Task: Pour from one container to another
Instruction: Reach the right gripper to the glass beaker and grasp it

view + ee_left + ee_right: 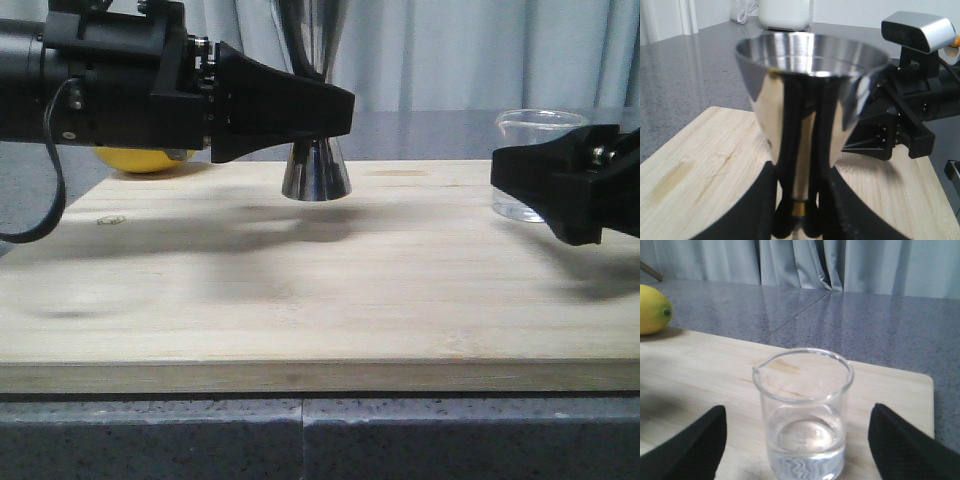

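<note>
The steel jigger [315, 172] stands upright at the back middle of the wooden board [300, 290]; I cannot tell whether its base touches the wood. My left gripper [335, 110] reaches in from the left and is shut on its narrow waist, and the gold band [799, 207] shows between the fingers. In the left wrist view the jigger's wide upper cup [812, 85] takes up the middle of the frame. The clear glass beaker [802, 410] stands on the board's right end with a little clear liquid in it. My right gripper [798, 412] is open, one finger either side, not touching. In the front view that gripper [515, 180] partly hides the beaker [535, 135].
A yellow lemon [145, 158] lies at the board's back left corner, behind my left arm, and shows again in the right wrist view as the lemon [652, 307]. A grey speckled counter [840, 325] surrounds the board. Curtains hang behind. My right arm [910, 115] is close to the beaker.
</note>
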`<state>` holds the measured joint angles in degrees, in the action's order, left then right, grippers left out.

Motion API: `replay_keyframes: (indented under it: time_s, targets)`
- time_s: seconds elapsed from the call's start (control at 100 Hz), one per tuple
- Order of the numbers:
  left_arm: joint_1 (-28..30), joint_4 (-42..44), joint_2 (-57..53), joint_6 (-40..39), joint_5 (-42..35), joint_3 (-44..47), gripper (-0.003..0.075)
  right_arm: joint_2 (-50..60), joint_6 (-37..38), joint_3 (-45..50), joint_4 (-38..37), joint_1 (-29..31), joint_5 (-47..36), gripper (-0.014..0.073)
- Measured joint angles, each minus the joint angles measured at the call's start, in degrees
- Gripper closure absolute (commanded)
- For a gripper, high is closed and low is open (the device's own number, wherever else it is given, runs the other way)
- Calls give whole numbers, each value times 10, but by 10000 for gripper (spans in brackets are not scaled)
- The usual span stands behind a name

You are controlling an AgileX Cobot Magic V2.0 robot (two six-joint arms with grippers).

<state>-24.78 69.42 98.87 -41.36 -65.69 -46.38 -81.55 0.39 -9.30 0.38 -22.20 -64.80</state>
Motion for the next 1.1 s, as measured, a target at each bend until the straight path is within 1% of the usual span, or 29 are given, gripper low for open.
replay_keyframes:
  time_s: [0.35, 0.78, 1.1]
  targets:
    - [0, 1, 0, 0, 0, 0, 739, -39, 0, -13, 0, 0, -3, 62]
    - [0, 2, 0, 0, 0, 0, 739, -52, -4, -44, 2, 0, -4, 63]
    - [0, 6, 0, 0, 0, 0, 739, -75, -4, -47, 3, 0, -8, 63]
